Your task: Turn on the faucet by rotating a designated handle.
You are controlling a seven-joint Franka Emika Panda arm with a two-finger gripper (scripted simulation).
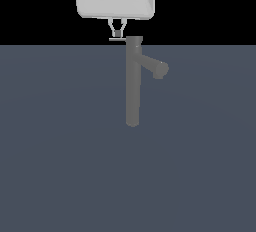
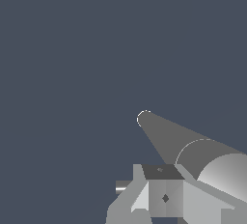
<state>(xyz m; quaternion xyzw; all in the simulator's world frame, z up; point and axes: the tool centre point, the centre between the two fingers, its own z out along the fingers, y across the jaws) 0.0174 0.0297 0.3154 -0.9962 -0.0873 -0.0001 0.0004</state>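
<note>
The grey faucet (image 1: 132, 83) stands upright on the dark blue-grey surface (image 1: 60, 151), its thick spout (image 1: 154, 67) angling toward the exterior view's right. From its top cap, the thin handle (image 1: 116, 39) sticks out horizontally toward the exterior view's left. The white gripper (image 1: 116, 32) hangs directly above, its fingers (image 1: 112, 27) drawn close together and reaching down to the handle; whether they actually clamp it I cannot tell.

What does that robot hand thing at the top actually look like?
The end effector has a boxy, rounded, glossy white body, with two thin pale-grey fingers tapering below it. No cables or markings are visible. Up close, the wrist view shows flat, angular grey finger faces.
</note>
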